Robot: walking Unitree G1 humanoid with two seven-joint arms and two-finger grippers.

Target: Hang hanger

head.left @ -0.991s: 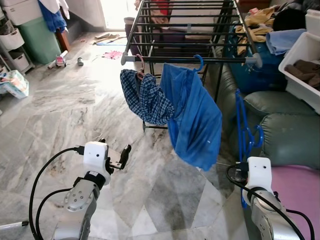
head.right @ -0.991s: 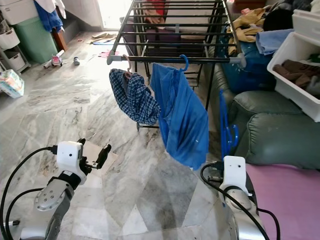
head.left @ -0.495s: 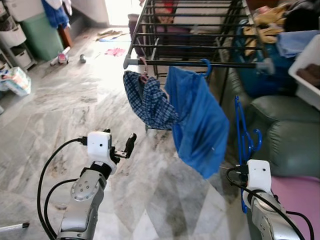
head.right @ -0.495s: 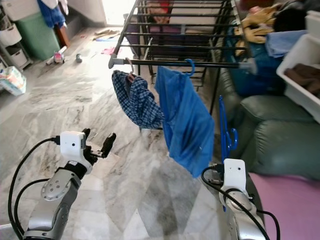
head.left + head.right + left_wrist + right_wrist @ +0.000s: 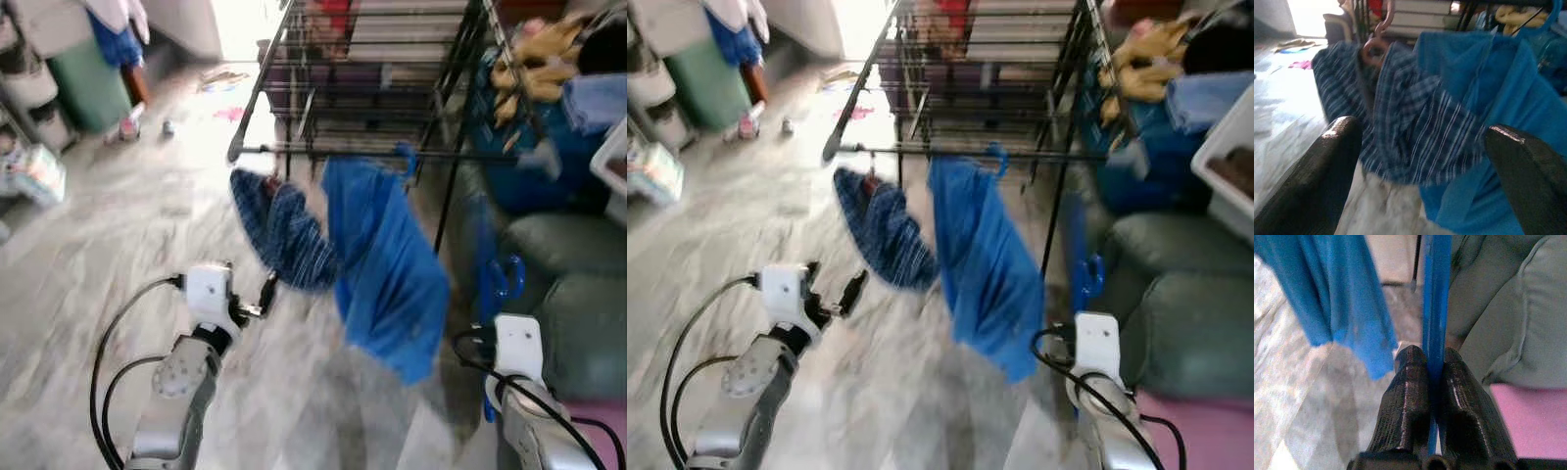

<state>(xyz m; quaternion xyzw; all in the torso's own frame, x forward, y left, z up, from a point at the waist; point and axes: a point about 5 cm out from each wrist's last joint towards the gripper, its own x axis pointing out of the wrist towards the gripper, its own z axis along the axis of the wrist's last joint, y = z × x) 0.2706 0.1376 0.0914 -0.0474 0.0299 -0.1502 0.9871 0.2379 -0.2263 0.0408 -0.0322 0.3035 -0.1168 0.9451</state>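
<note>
A blue hanger (image 5: 1436, 308) stands upright between the fingers of my right gripper (image 5: 1434, 355), which is shut on it low at the right, beside the sofa; the hanger (image 5: 495, 284) rises above my right wrist. The black drying rack's front bar (image 5: 372, 152) carries a blue garment (image 5: 387, 264) on a blue hook and a plaid garment (image 5: 284, 230) on a pink hook (image 5: 1376, 46). My left gripper (image 5: 1422, 127) is open and empty, raised just short of the plaid garment (image 5: 1415, 122). The head views are blurred.
A green sofa (image 5: 568, 255) with a pink cushion (image 5: 1205, 431) lies at the right, with a white bin of clothes (image 5: 1239, 166) above it. A green bin (image 5: 88, 78) and small items stand at the far left. Marble floor (image 5: 118, 215) spreads left of the rack.
The whole picture has shifted and blurred, so the camera is moving. My left gripper has risen closer to the plaid garment. The right gripper still holds the blue hanger.
</note>
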